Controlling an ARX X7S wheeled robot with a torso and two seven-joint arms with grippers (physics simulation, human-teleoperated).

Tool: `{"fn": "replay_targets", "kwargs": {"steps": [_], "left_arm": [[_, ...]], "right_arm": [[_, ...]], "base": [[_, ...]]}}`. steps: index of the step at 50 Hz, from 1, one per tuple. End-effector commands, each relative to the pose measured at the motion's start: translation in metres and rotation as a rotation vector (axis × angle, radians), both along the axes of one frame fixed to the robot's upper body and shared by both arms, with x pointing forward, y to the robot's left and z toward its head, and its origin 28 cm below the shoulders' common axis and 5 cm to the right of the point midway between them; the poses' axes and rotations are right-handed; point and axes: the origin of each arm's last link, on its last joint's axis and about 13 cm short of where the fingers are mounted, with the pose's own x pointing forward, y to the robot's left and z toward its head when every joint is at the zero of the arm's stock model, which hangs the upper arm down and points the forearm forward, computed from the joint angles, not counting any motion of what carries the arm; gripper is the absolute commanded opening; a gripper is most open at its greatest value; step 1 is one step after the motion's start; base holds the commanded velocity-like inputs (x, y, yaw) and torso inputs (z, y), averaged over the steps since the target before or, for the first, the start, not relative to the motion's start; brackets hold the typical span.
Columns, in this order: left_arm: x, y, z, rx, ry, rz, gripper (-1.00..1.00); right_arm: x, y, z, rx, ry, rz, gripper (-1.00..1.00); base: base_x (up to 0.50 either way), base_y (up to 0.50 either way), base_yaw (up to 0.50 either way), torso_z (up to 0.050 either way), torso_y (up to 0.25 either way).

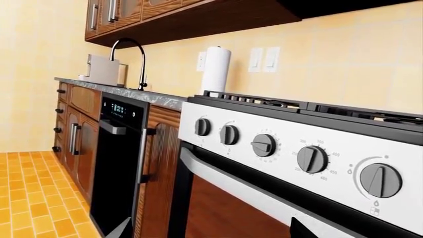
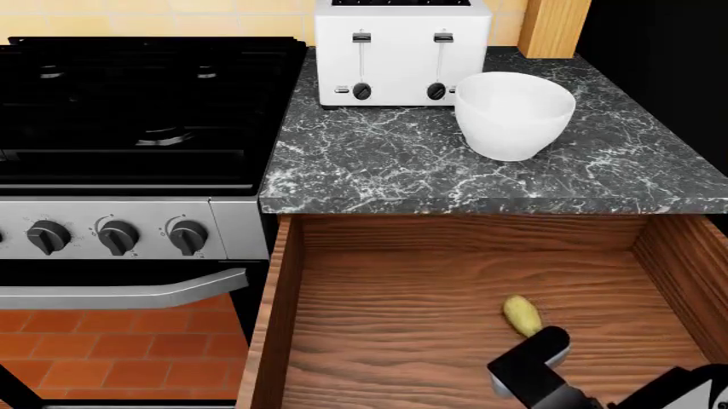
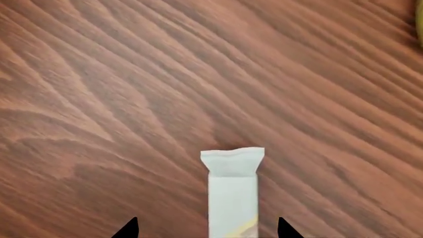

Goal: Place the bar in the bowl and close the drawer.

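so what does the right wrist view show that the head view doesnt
Only the right wrist view shows the bar, a white wrapped bar lying between the two fingertips of the open right gripper. Only the head view shows the bowl beside the toaster on the counter, plus the stove. Both show the drawer floor of reddish wood and the yellowish item, just at the edge of the wrist view.

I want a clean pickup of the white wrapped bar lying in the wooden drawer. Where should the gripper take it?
Grip the white wrapped bar across its narrow width, mid-body below the crimped end, coming straight down from above. It lies flat on the wooden drawer floor, already between the right gripper tips.
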Motion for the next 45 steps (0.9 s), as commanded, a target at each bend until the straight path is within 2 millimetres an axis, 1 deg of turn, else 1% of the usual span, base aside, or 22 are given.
{"fn": "replay_targets", "kwargs": {"steps": [1, 14, 45], "left_arm": [[0.001, 0.0, 0.0, 0.001, 0.001, -0.002, 1.0], [0.002, 0.0, 0.0, 0.003, 0.003, -0.001, 1.0], [0.001, -0.001, -0.001, 0.003, 0.007, -0.007, 1.0]], "right_arm": [[0.0, -0.002, -0.003, 0.005, 0.007, -0.012, 1.0], [0.001, -0.004, -0.01, 0.014, 0.021, -0.029, 1.0], [0.002, -0.012, -0.02, 0.024, 0.045, -0.084, 1.0]], "base": [[0.0, 0.0, 0.0, 0.0, 0.0], [0.0, 0.0, 0.0, 0.0, 0.0], [0.0, 0.0, 0.0, 0.0, 0.0]]}}
